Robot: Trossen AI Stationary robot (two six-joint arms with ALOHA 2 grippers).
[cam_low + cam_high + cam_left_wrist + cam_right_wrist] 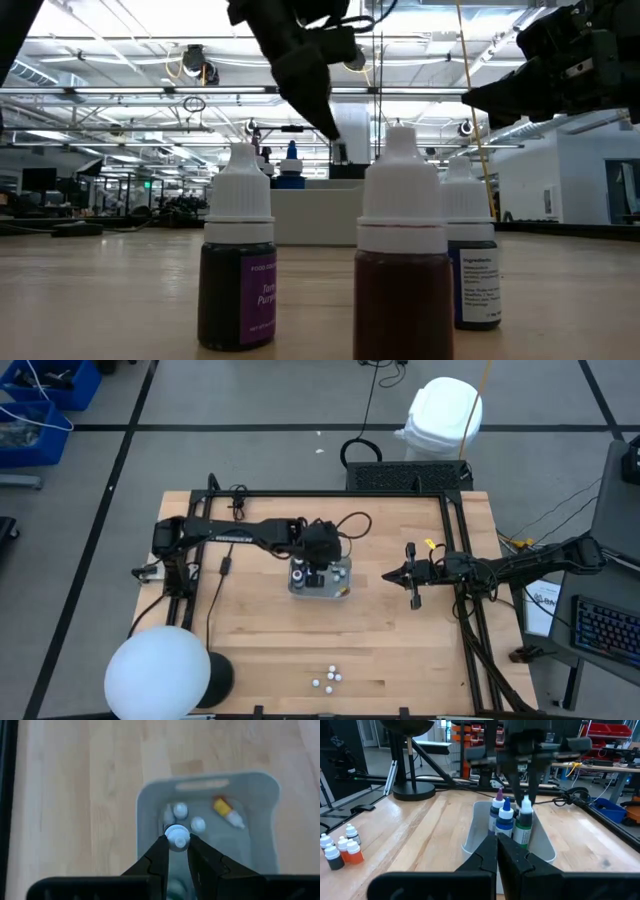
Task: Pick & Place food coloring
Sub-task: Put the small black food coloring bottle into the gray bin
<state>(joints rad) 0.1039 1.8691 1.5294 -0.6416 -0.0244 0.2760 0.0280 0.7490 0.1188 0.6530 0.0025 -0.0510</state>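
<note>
A grey bin (pixel 344 591) stands mid-table. It holds two upright bottles with white caps (pixel 180 810) and a yellow one lying flat (pixel 226 812). My left gripper (pixel 177 840) reaches down into the bin and is shut on a green food coloring bottle (pixel 522 829). Five more bottles (pixel 328 678) stand by the table's near edge, and three show close up in the low view (pixel 403 270). My right gripper (pixel 388 575) is shut and empty. It hovers to the right of the bin, pointing at it. My left gripper pinches the green bottle's white cap (pixel 177 835) between its two fingertips, one on each side. The fingers (pixel 532 785) come from above, pointing down. The bottle is upright inside the bin beside the blue and purple bottles. The bin wall hides its base.
A white dome lamp (pixel 158 672) on a black base sits at the near left corner. A black frame rail (pixel 455 550) runs along the table's right side, and cables lie at the far left. Bare wood lies between the bin and the five near bottles.
</note>
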